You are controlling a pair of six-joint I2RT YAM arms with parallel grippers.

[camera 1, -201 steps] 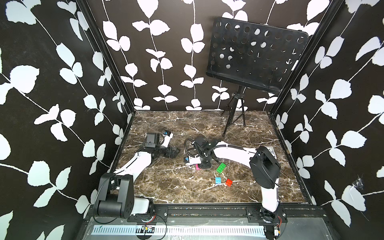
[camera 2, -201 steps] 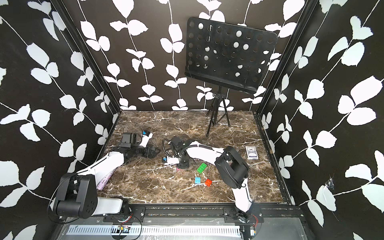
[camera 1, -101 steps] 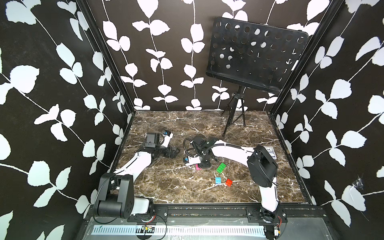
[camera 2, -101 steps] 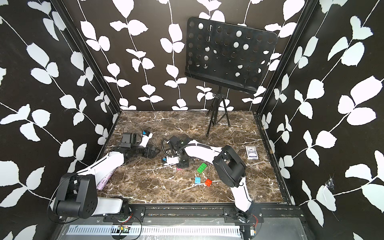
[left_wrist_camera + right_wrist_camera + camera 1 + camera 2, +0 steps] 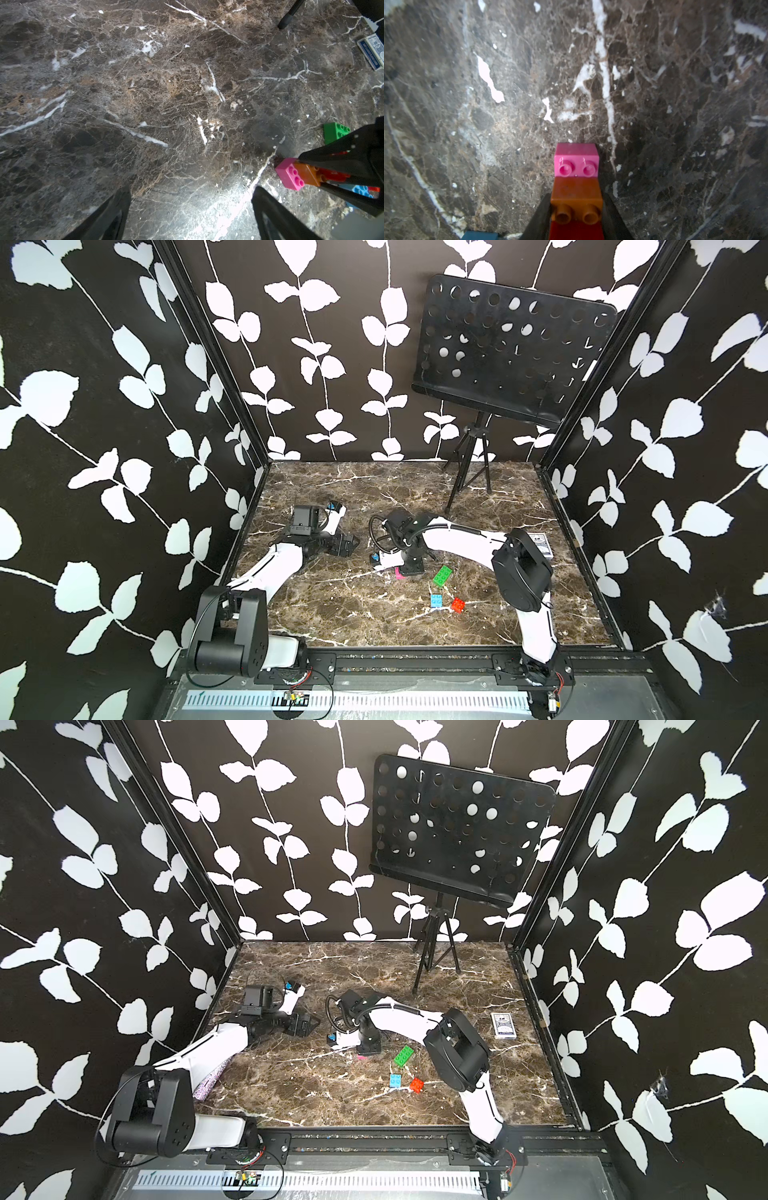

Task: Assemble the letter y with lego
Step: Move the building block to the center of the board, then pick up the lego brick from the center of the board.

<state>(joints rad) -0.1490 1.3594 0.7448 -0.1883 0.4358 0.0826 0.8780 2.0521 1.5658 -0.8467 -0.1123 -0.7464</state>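
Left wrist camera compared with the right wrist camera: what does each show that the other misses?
Only left wrist: the green brick, a card box and the open left gripper. Only right wrist: no other object. Both: a light blue brick and the pink-orange-red stack clamped in the right gripper, over the marble table.

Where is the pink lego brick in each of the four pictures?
In a top view: the pink brick peeks out near the middle, at the right tool's tip.
In a top view: same spot, left of the green brick.
Left wrist: free end of the brick stack the right tool grips, near the green brick.
Right wrist: beyond the orange brick, ahead of the tool.
Shared landmark: the right tool, in all four.
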